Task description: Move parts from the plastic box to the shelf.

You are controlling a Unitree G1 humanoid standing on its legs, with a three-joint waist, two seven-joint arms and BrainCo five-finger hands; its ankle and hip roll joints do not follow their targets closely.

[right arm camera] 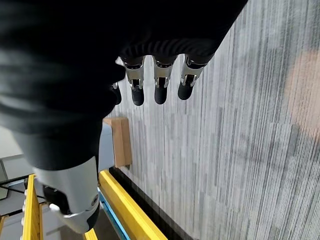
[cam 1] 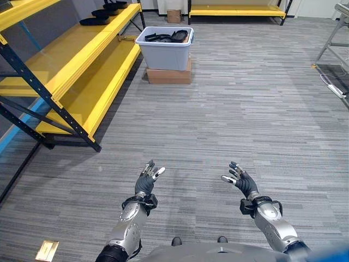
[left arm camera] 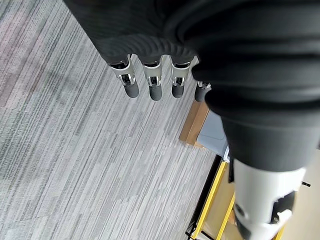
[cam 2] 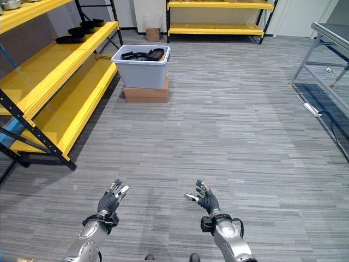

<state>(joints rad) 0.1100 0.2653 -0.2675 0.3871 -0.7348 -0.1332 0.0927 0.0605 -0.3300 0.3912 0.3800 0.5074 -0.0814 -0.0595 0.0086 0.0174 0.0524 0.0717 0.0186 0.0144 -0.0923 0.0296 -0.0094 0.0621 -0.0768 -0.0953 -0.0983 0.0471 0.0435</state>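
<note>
Both hands hang low over the grey floor (cam 1: 229, 125), the left hand (cam 1: 146, 182) and right hand (cam 1: 242, 183) spread wide, holding nothing. Far ahead, black parts (cam 1: 166, 37) lie in the plastic box (cam 1: 163, 52) on a cardboard box (cam 1: 169, 75), just beside the yellow shelf (cam 1: 82, 60). Each wrist view shows straight fingers (left arm camera: 152, 82) over carpet.
</note>
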